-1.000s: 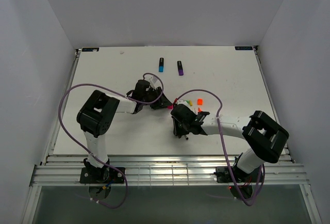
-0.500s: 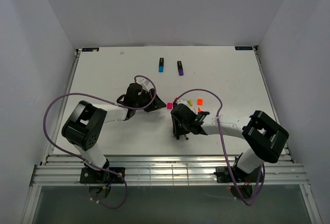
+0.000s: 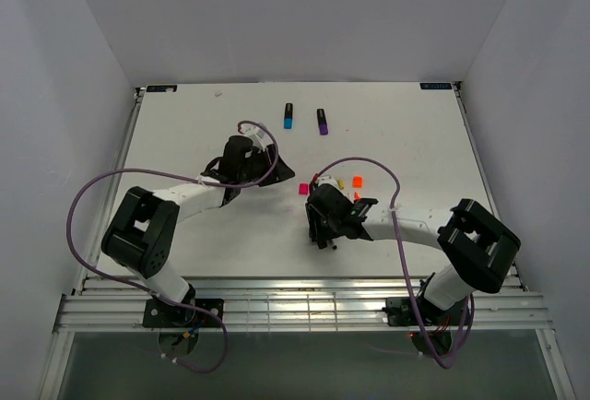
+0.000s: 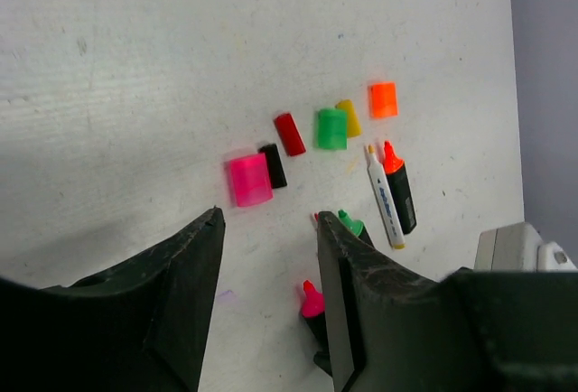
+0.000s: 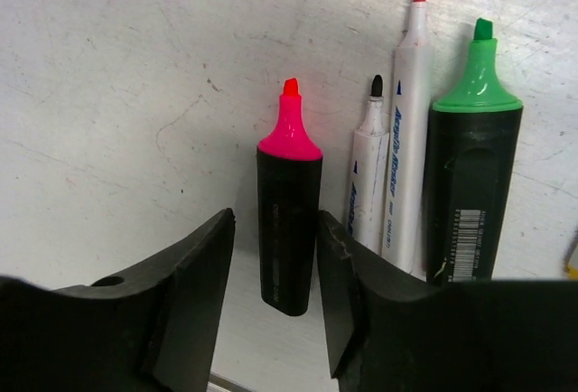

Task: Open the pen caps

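**A:** Where are the caps?

**B:** The pink cap (image 4: 248, 180) is just ahead of the left jaws' tips; the green cap (image 4: 330, 128) and orange cap (image 4: 383, 99) are farther ahead; all are loose on the tabletop (image 4: 135, 67). The blue cap (image 3: 289, 123) and purple cap (image 3: 324, 127) sit on their markers, well beyond.

**A:** And the jaws?

**B:** The left jaws are partly open and hold nothing; the right jaws are parted astride the bare pink marker (image 5: 289, 202), not clamping it.

**A:** Handling?

**B:** Light, stiff, slick plastic, I'd judge; pinch a cap across its flat sides with the other jaws on the black barrel; pull straight.
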Tool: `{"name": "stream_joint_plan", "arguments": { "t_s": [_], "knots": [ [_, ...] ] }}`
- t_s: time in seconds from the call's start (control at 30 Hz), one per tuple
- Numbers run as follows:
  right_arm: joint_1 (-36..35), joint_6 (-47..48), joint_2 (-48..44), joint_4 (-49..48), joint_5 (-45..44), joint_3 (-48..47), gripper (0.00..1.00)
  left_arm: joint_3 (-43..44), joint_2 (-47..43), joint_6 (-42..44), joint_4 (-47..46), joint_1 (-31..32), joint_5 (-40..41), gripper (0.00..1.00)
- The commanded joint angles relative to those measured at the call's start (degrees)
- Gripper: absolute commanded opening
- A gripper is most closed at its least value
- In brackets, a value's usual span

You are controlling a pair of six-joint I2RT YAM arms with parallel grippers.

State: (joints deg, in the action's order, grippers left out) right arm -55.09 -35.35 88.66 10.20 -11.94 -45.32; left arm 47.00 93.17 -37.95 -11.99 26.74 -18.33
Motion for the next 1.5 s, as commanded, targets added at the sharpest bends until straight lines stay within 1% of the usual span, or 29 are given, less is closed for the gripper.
{"name": "stream_joint_plan", "arguments": {
  "t_s": [0.0, 0.03, 0.07, 0.13, 0.17, 0.23, 0.27, 0.3, 0.33, 0.37, 0.4, 0.47, 0.5, 0.53, 0.67, 0.7, 0.73, 0.83, 0.97, 1.07, 1.17, 1.27, 1.47],
  "knots": [
    [0.3, 2.4, -3.7, 2.1, -1.9, -2.9, 0.51, 6.3, -1.5, 5.0, 3.2, -1.0, 4.0, 0.56],
    [0.2, 2.6, -4.3, 3.5, -2.5, -3.6, 0.52, 9.5, 0.1, 6.5, 5.2, -1.1, 6.0, 0.58],
    [0.3, 3.3, -4.5, 4.3, -2.6, -4.3, 0.55, 11.0, 1.0, 7.1, 6.3, -1.2, 7.1, 0.60],
    [0.3, 3.9, -5.6, 5.5, -3.0, -6.2, 0.58, 14.2, 3.0, 9.5, 8.5, -1.3, 8.8, 0.62],
    [0.3, 4.1, -6.0, 5.6, -3.2, -6.5, 0.61, 17.0, 4.8, 10.3, 8.9, -1.3, 10.5, 0.63],
    [0.5, 5.3, -7.0, 5.7, -3.1, -7.8, 0.65, 19.6, 6.7, 11.5, 9.9, -1.3, 12.7, 0.65],
    [0.5, 5.6, -7.3, 5.9, -3.0, -8.3, 0.69, 22.2, 8.7, 13.2, 10.0, -1.4, 14.0, 0.66],
    [0.7, 5.9, -7.5, 6.1, -2.9, -8.8, 0.70, 23.6, 9.7, 14.4, 9.9, -1.4, 14.5, 0.66],
    [0.7, 6.5, -8.0, 6.5, -3.2, -10.1, 0.71, 24.9, 11.0, 15.4, 9.9, -1.4, 15.1, 0.66],
    [0.9, 6.7, -8.2, 7.4, -3.4, -10.7, 0.71, 28.1, 12.3, 17.0, 10.2, -1.4, 16.6, 0.67],
    [1.3, 7.0, -8.5, 7.9, -3.9, -11.4, 0.71, 29.7, 15.1, 17.6, 10.5, -1.5, 17.4, 0.67],
    [2.2, 7.3, -9.6, 9.3, -4.3, -12.7, 0.72, 32.9, 18.2, 19.6, 10.5, -1.8, 17.4, 0.67],
    [3.1, 7.4, -10.2, 9.6, -3.7, -12.9, 0.72, 35.8, 21.3, 20.3, 10.0, -1.9, 17.4, 0.67],
    [3.9, 7.7, -11.8, 9.8, -3.3, -13.0, 0.72, 37.3, 22.9, 21.0, 9.6, -1.9, 19.4, 0.67],
    [6.6, 9.0, -16.8, 10.7, -2.7, -11.6, 0.72, 45.1, 30.7, 24.9, 8.8, -1.9, 22.4, 0.67],
    [7.9, 9.2, -17.8, 11.2, -2.1, -11.1, 0.72, 48.2, 32.2, 26.6, 9.0, -1.9, 23.7, 0.67],
    [8.4, 9.5, -19.9, 11.4, -1.8, -10.6, 0.72, 49.4, 34.6, 27.5, 9.1, -1.9, 24.8, 0.68],
    [10.8, 10.1, -23.9, 11.5, -0.1, -7.9, 0.72, 53.2, 38.3, 29.5, 8.4, -2.0, 29.0, 0.68],
    [12.8, 10.5, -26.8, 11.3, 1.5, -5.8, 0.72, 55.3, 41.7, 31.2, 4.5, -2.8, 27.6, 0.69],
    [13.3, 10.9, -27.8, 11.2, 1.7, -5.1, 0.72, 60.0, 45.5, 33.0, 5.3, -2.9, 27.5, 0.69],
    [13.7, 11.4, -28.6, 11.0, 2.2, -4.8, 0.72, 63.0, 48.2, 34.1, 5.4, -2.9, 27.2, 0.69],
    [14.1, 11.5, -29.2, 10.5, 2.6, -4.3, 0.72, 63.6, 49.0, 34.6, 3.6, -3.0, 25.4, 0.69],
    [15.4, 12.0, -30.3, 9.8, 3.2, -2.9, 0.72, 64.5, 50.9, 34.1, 4.0, -3.0, 23.7, 0.68]
  ]
}}
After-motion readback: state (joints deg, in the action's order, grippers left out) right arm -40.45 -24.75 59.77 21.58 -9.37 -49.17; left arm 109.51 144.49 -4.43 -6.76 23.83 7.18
